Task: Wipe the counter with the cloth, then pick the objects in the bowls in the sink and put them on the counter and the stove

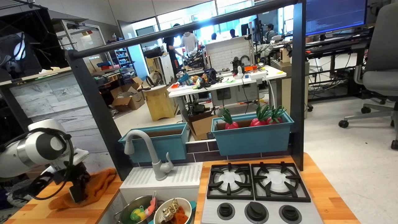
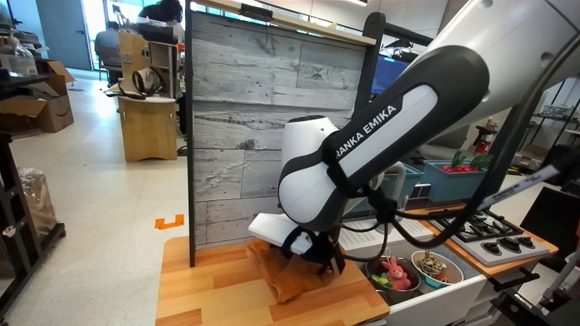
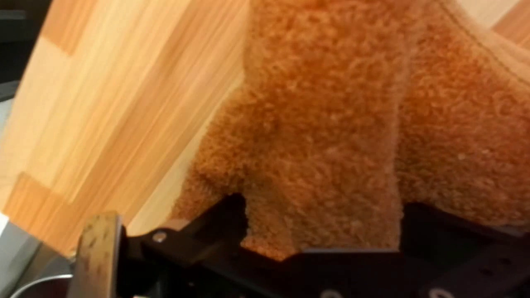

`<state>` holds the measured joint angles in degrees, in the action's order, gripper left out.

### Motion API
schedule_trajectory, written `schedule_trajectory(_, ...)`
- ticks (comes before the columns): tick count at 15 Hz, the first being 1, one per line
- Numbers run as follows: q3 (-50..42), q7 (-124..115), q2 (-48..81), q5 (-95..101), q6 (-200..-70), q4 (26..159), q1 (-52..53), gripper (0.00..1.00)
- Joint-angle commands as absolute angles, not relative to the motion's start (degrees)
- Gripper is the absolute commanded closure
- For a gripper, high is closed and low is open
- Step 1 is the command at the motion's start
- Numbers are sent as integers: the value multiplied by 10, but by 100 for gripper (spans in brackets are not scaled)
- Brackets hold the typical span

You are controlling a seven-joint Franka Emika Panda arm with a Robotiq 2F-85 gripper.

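Jaws wide apart, low over the rumpled orange fabric cloth; cloth lies on light-brown wood-grain desk.

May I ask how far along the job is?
Done: nothing certain; whether the wood-grain counter is wiped, I cannot tell. In hand: the open black claw is down at the orange fabric cloth there, probably for wiping. Left: the pink rabbit toy in the round steel pot and spotted toy in the round white bowl, among others, need moving out.
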<state>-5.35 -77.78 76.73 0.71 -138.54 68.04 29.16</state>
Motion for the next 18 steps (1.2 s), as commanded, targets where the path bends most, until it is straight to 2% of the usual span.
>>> schedule_trajectory(1, -25, -776, 821, 24, -1505, 661, 335, 0)
schedule_trajectory(6, 14, -728, 857, 14, -1558, 613, 382, 0)
schedule_trajectory(9, 0, -752, 846, -6, -1509, 615, 377, 0)
schedule_trajectory(18, -118, -910, 742, 2, -1488, 806, 365, 0)
